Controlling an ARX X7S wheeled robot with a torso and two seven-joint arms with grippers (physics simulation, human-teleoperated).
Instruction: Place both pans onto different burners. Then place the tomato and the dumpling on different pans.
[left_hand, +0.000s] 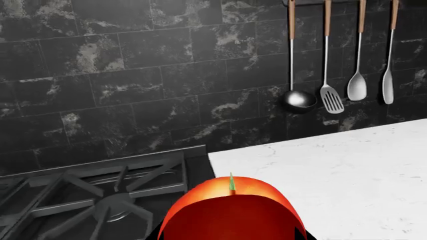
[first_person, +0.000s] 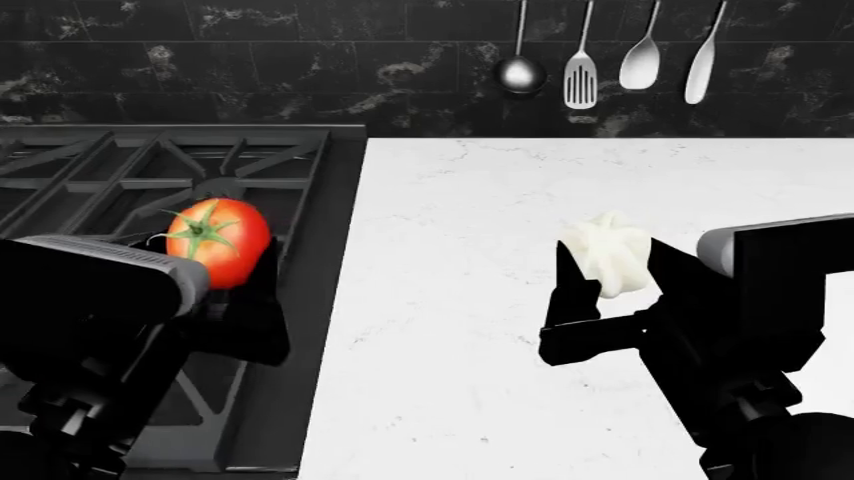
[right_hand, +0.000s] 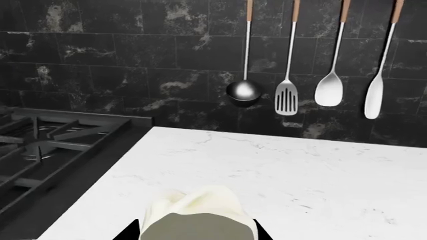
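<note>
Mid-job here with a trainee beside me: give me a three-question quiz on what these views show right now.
1. True or false: the left gripper holds the tomato above the stove grate.
2. The dumpling in the right gripper hangs over: A) a burner B) the white counter C) a pan
3. Fill in: in these three views, ___ pans are visible.

Key:
1. True.
2. B.
3. No pans; none shows on the stove or counter in any view.
</note>
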